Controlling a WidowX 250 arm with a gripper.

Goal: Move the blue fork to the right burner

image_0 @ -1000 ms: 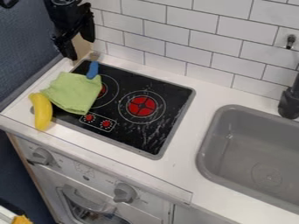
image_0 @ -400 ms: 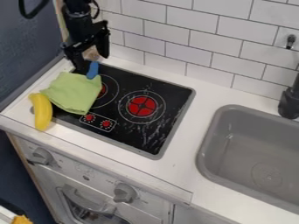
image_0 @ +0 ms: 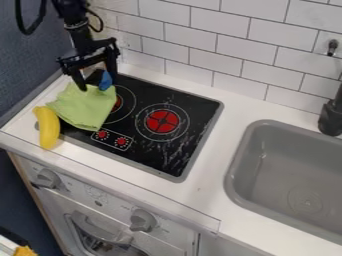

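The black gripper [image_0: 98,84] hangs open over the back left of the stove, its two fingers apart on either side of the blue fork's end. That blue fork [image_0: 105,81] shows as a short blue piece at the back edge of the green cloth; whether the rest lies under the cloth I cannot tell. The right burner [image_0: 162,121] is a red disc inside white rings, with nothing on it.
A green cloth [image_0: 83,106] covers part of the left burner [image_0: 118,103]. The yellow banana [image_0: 47,127] lies at the counter's left. A grey sink [image_0: 243,150] is at the right, and a tiled wall rises behind.
From the upper left, the gripper has moved right and down to the blue fork, and its fingers now stand wider apart. The cloth and banana have stayed put.
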